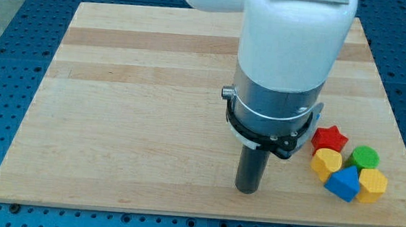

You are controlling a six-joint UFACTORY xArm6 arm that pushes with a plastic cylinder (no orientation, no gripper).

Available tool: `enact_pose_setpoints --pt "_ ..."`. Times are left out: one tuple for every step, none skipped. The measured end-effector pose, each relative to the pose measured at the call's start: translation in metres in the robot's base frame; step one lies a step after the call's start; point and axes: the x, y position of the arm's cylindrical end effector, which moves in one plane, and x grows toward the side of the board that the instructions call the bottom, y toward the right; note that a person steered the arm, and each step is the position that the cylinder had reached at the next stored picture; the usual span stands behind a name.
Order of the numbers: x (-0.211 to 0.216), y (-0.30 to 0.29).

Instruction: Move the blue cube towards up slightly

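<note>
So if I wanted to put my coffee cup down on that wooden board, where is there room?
The view's left half of the wooden board is bare, from its left edge to my tip. It is crowded at the view's bottom right, where the red star block, green block, two yellow blocks and blue cube cluster.

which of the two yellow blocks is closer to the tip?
The yellow block at the view's left, just below the red star. The other yellow block lies right of the blue cube, farther from my tip.
</note>
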Motion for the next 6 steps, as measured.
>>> enact_pose_setpoints --pt "-0.002 0.000" --pt "-0.039 0.034" --pt "-0.087 0.082" --pt "-0.124 0.107" --pt "-0.126 0.107" --pt "-0.126 0.107"
